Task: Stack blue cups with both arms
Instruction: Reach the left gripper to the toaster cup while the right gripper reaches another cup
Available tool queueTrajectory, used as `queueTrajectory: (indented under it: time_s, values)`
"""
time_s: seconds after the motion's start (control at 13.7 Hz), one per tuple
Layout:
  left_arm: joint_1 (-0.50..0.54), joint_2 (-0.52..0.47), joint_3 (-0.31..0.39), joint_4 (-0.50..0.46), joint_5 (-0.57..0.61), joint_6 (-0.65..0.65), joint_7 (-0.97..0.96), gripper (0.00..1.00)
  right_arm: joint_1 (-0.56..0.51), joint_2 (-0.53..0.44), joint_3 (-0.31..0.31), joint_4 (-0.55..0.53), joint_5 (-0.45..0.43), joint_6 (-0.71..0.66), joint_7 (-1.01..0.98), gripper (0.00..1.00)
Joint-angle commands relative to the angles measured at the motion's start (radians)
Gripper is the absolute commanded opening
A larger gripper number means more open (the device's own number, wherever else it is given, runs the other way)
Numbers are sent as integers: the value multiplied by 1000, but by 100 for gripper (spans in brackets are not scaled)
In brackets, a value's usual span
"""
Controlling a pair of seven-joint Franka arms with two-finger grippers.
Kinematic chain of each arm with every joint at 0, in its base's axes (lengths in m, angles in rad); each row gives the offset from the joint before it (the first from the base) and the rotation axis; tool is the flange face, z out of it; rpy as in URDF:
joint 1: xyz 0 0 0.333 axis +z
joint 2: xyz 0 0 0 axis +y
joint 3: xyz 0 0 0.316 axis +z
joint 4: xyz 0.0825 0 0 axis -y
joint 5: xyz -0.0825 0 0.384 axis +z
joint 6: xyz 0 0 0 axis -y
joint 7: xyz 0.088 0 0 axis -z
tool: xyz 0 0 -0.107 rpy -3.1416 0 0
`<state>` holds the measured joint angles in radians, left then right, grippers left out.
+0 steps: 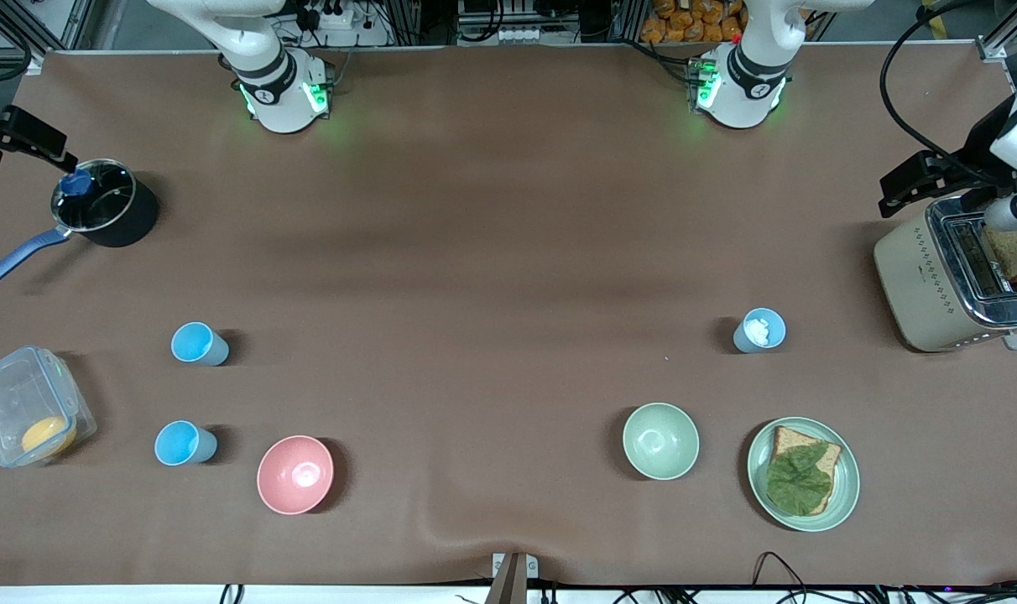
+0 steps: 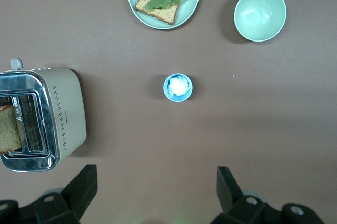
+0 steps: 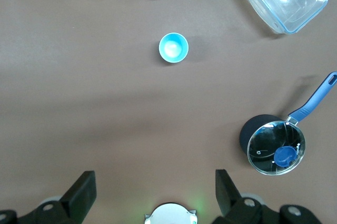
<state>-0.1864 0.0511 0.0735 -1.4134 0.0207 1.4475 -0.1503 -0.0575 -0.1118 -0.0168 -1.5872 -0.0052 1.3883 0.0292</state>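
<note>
Blue cups point(image 1: 199, 343) point(image 1: 185, 443) point(image 1: 759, 330) upright, unstacked — left tool point(image 2: 157, 186) and right tool point(image 3: 155, 189) released, high above them.

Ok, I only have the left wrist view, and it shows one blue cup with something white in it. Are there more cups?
Observer: Yes, two more toward the right arm's end: a farther cup and a nearer cup, which stands beside a pink bowl.
Operator: Is the right arm on either one?
Observer: No. The right gripper is open, up over bare table, holding nothing.
</note>
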Motion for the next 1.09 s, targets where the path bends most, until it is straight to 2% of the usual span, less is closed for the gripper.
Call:
queueTrajectory:
  time_s: [0.0,0.36,0.51,0.66,0.87,1.02]
  values:
    - [2,-20,3,11,-7,-28,18,100,-10,-2,6,-7,-13,-2,12,100]
    - [2,-10,35,7,-15,-44,28,100,-24,23,5,-7,-15,8,12,100]
    - [-1,67,34,-4,-18,-16,15,100,-88,82,6,-2,-7,30,-1,100]
    - [-1,130,34,-60,-15,103,15,100,-128,188,6,3,1,87,-6,100]
    - [2,141,34,-279,-15,369,23,100,-163,326,5,7,-18,188,-8,100]
    - [13,174,32,-376,-18,528,21,100,-220,423,5,7,-16,280,-38,100]
